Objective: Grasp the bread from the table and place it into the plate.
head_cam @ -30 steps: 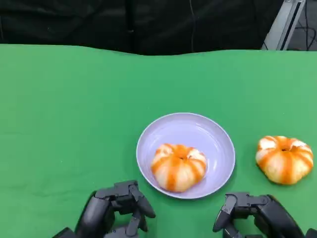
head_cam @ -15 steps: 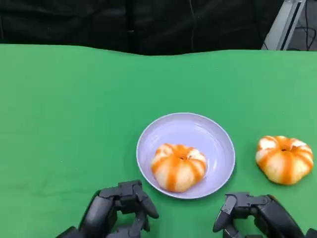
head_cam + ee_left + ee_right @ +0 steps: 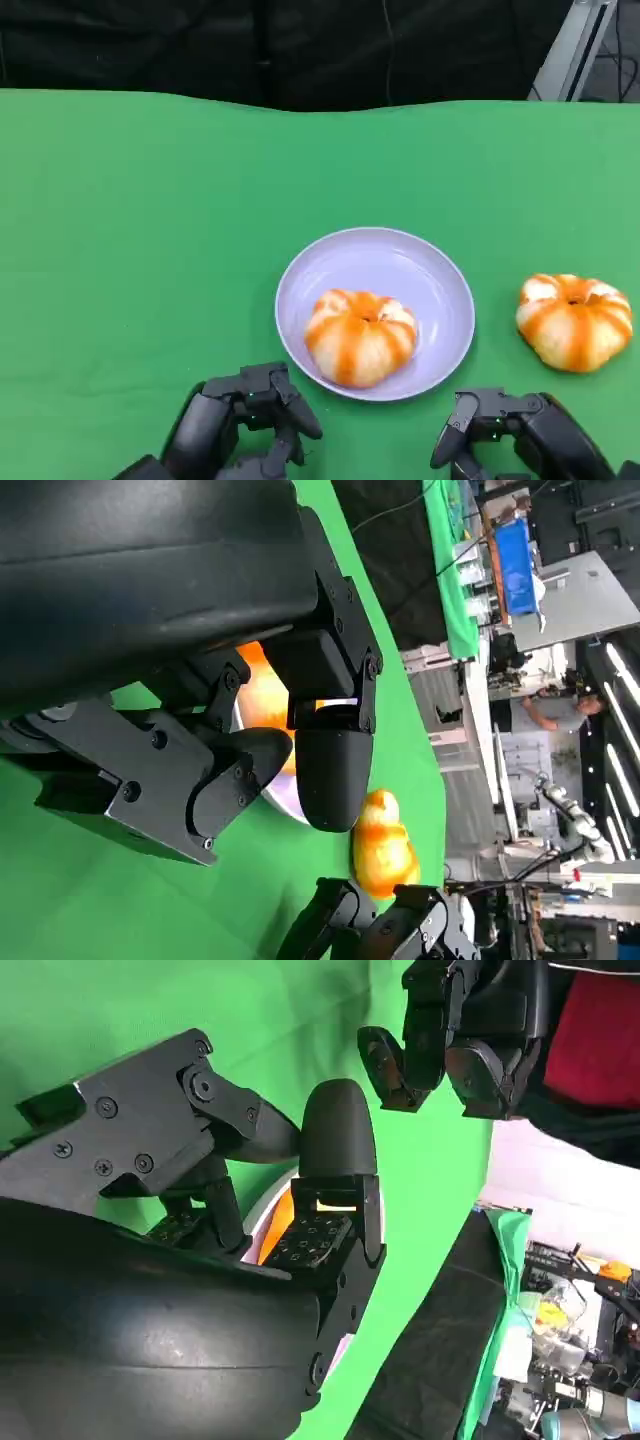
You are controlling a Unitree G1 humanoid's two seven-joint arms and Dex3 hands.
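Observation:
An orange-and-white striped bread [image 3: 359, 336] lies inside the lavender plate [image 3: 425, 270], toward its near left side. A second striped bread [image 3: 574, 320] sits on the green table to the plate's right, also seen as an orange lump [image 3: 383, 844] in the left wrist view. My left hand [image 3: 245, 423] hovers low at the near edge, just left of the plate, fingers nearly closed and holding nothing. My right hand [image 3: 515, 433] rests at the near right, in front of the loose bread, fingers nearly closed and holding nothing. The right wrist view shows the left hand [image 3: 460, 1035] across the cloth.
The green table [image 3: 150, 220] runs wide to the left and behind the plate. A dark backdrop hangs past its far edge, with a metal frame [image 3: 572, 45] at the far right. A person [image 3: 555, 708] stands in the distance beside other benches.
My left hand has barely moved. The right hand, the plate and both breads stay where they were.

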